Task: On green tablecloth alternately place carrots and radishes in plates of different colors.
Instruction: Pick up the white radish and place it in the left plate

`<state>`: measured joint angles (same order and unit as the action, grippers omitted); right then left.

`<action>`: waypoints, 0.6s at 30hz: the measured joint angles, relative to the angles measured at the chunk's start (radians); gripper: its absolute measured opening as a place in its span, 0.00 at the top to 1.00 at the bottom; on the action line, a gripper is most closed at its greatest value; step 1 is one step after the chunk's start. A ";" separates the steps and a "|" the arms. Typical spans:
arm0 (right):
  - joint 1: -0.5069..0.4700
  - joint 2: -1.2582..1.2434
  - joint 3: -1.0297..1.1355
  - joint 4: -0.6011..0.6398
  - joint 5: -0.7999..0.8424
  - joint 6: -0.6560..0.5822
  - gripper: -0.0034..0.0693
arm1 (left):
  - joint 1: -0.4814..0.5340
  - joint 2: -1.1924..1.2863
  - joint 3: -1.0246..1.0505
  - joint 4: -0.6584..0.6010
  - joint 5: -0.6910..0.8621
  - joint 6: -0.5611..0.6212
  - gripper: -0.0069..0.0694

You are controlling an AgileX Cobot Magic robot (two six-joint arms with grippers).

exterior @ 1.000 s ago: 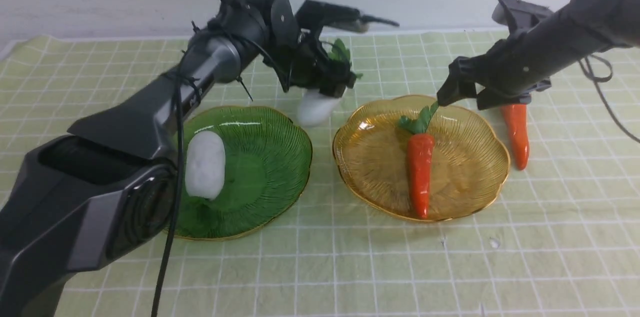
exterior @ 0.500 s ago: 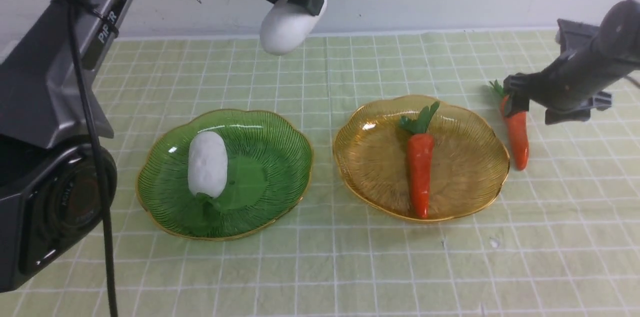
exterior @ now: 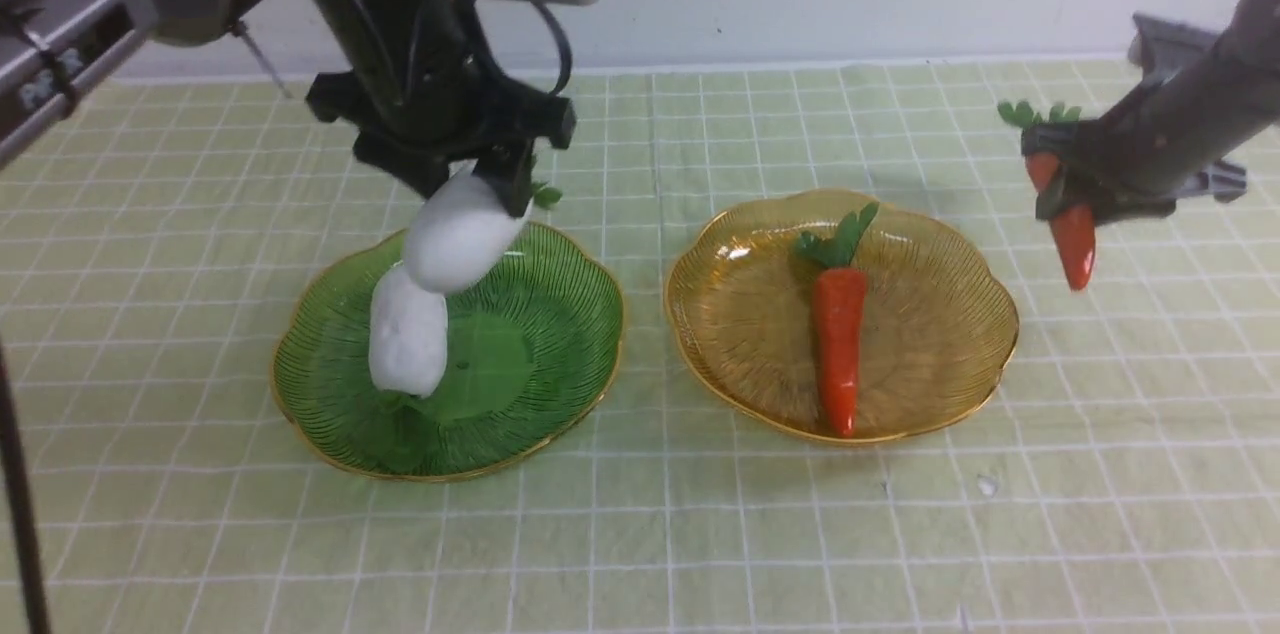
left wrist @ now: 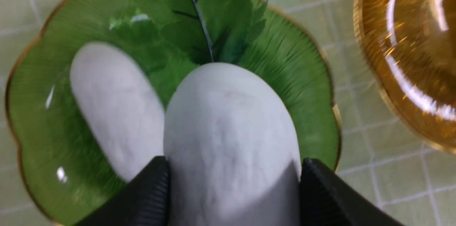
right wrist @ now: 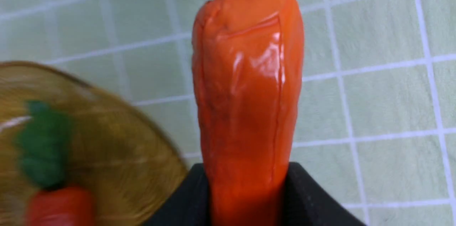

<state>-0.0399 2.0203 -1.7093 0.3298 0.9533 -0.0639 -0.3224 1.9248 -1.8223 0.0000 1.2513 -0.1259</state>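
White radish (left wrist: 228,140), pinched in left fingers (left wrist: 142,201), hangs over your green plate (left wrist: 302,76); right fingers (right wrist: 313,201) pinch carrot (right wrist: 245,94); next lower, release

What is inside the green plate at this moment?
One white radish lies in the green plate. A second radish, clamped in the left gripper, hangs over the plate and covers the first one's far end, so I cannot tell whether the two touch.

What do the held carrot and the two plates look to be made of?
Held carrot: probably soft plastic or rubber, glossy; sharp highlights and wrinkled skin. Green plate and amber plate: translucent ribbed plastic, possibly glass; shiny glints, gold rims.
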 joint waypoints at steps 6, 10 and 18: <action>0.100 -0.080 -0.009 0.089 0.135 -0.064 0.63 | 0.001 0.019 0.128 0.007 -0.003 -0.018 0.38; 0.151 -0.020 -0.008 0.088 0.178 -0.066 0.63 | 0.001 0.065 0.133 0.007 -0.028 -0.027 0.38; 0.175 0.071 -0.006 0.058 0.244 -0.046 0.50 | 0.001 0.105 0.105 0.040 -0.038 -0.040 0.18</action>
<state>0.1354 2.0914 -1.7156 0.3882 1.1972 -0.1099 -0.3213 2.0299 -1.7170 0.0398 1.2134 -0.1658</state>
